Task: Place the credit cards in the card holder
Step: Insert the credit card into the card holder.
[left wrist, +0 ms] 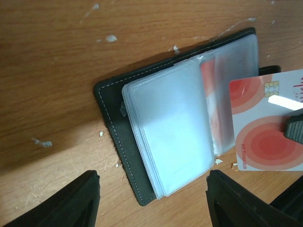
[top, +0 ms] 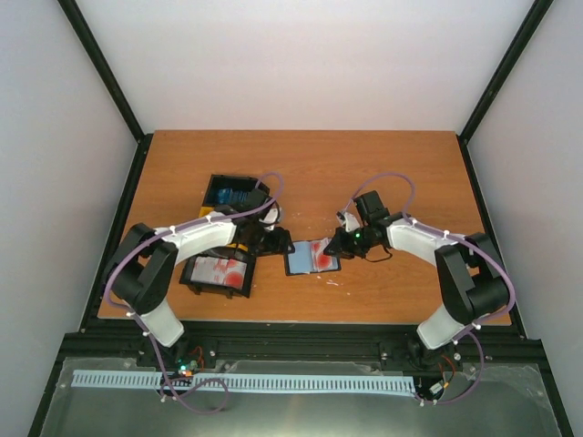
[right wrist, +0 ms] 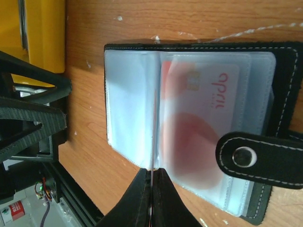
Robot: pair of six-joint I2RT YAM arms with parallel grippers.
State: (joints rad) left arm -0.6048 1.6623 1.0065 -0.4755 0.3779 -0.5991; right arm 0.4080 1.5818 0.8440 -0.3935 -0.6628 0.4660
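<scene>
Wooden table [top: 383, 173], white walls [top: 301, 64]. From the top, the holder [top: 312, 258] lies open near the front edge, between the two arms. The right end effector [top: 339, 244] is at its right edge and the left end effector [top: 264, 238] is just off its left. Over on the left, the back bin [top: 211, 182] has blue cards [top: 235, 195] and the front bin [top: 187, 278] has red-blotched cards [top: 223, 270].

Left wrist: the left end effector [left wrist: 151, 189] is spread wide with nothing in it, hanging over the holder's clear sleeves [left wrist: 170, 132]. The held card [left wrist: 265, 127], white and red, comes in from the right and overlaps the holder's right edge. A black finger [left wrist: 294, 128] pinches it.

Right wrist: the right end effector [right wrist: 152, 184] is clamped on that card, which only shows edge-on as a thin line between the fingers, roughly in line with the fold. A sleeved card [right wrist: 203, 109] is already in, beside the snap tab [right wrist: 260, 158]. So it's the right arm's job, with the holder straight ahead of its tips. My guess is the card needs tipping flat before it slides into a sleeve mouth.
</scene>
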